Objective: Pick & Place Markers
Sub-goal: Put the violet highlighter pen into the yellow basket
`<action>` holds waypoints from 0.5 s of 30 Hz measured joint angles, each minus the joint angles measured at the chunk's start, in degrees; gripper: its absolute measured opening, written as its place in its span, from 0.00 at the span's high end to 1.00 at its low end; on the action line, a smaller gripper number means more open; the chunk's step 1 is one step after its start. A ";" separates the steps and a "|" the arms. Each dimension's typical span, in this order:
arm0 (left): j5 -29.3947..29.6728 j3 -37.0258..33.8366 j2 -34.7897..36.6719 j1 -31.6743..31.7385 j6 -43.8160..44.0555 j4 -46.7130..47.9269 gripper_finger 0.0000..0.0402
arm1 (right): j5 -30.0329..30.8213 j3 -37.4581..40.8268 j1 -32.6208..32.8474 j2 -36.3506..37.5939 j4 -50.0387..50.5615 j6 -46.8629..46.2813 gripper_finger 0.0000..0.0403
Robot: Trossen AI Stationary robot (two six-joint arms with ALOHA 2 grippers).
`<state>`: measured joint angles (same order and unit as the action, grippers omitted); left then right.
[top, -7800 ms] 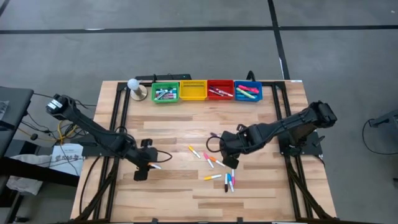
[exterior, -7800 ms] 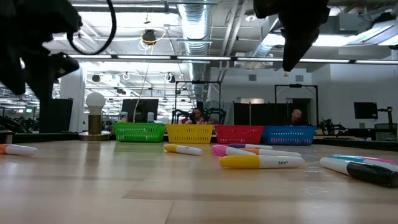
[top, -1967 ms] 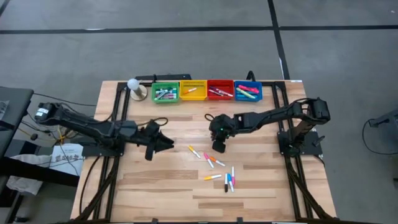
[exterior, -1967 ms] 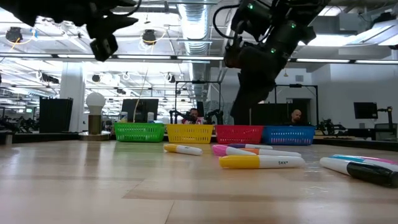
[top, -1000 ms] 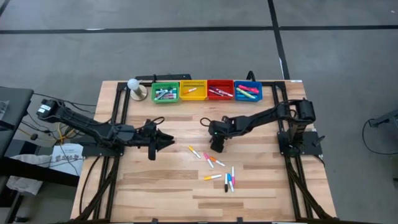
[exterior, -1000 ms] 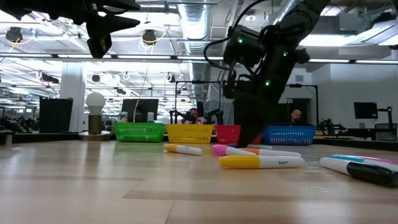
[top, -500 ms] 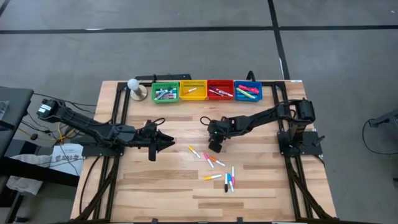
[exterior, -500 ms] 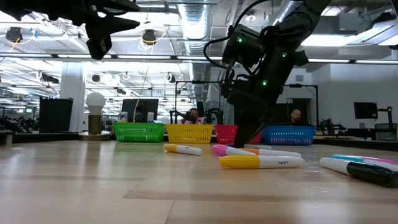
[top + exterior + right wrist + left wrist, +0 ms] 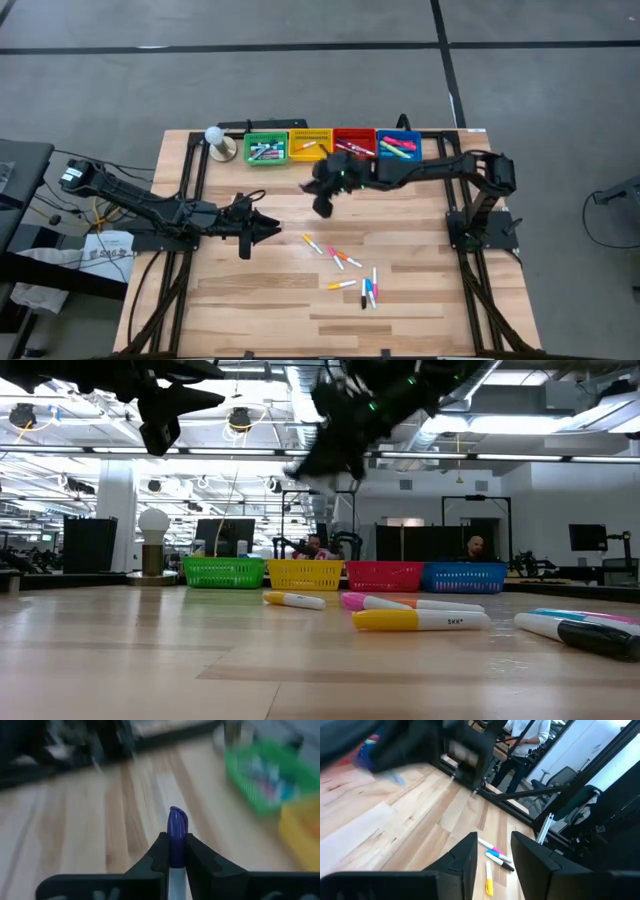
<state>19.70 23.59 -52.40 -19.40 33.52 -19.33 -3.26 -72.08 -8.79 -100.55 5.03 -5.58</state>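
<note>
My right gripper [image 9: 322, 206] hangs high over the table's middle, just short of the bins, and is shut on a marker with a blue cap [image 9: 175, 826]. In the low view it is a blurred dark shape [image 9: 312, 464] well above the wood. Several more markers [image 9: 347, 268] lie flat on the table nearer the front edge [image 9: 415, 620]. At the left, my left gripper [image 9: 268, 228] waits above the table. It is open with nothing between its fingers [image 9: 496, 860] and points toward the loose markers [image 9: 495, 859]. My right gripper pinches the marker's blue cap [image 9: 174, 864] between its two fingers. The marker lies along the fingers, and its blue cap end [image 9: 176, 820] sticks out past the fingertips. The marker is lifted clear of the table.
Green [image 9: 266, 151], yellow [image 9: 310, 146], red [image 9: 353, 145] and blue [image 9: 399, 147] bins stand in a row along the far edge, each holding markers. A small lamp with a white bulb [image 9: 215, 139] stands left of them. Bare wood lies between the two grippers.
My right gripper has risen from table height at the far end of the loose markers. It has swung toward the far edge and the left, toward the bins, and tipped up nearer to level. It carries the blue-capped marker clear of the table.
</note>
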 joint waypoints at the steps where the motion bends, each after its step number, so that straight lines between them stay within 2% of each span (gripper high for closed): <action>1: 0.00 0.00 0.00 0.00 -0.09 0.00 0.71 | -0.98 -1.18 -0.63 -0.02 -1.10 1.03 0.94; 6: 0.22 -0.02 0.00 0.00 -0.25 0.00 0.71 | -2.39 -6.57 -4.31 0.02 -3.59 4.04 0.91; 15: 3.41 -0.02 0.00 0.00 -0.27 0.02 0.71 | -2.37 -7.75 -11.92 -0.31 -3.56 4.54 0.92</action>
<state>23.12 23.57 -52.40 -19.40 33.26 -19.31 -5.63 -79.83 -20.71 -100.87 1.48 -1.04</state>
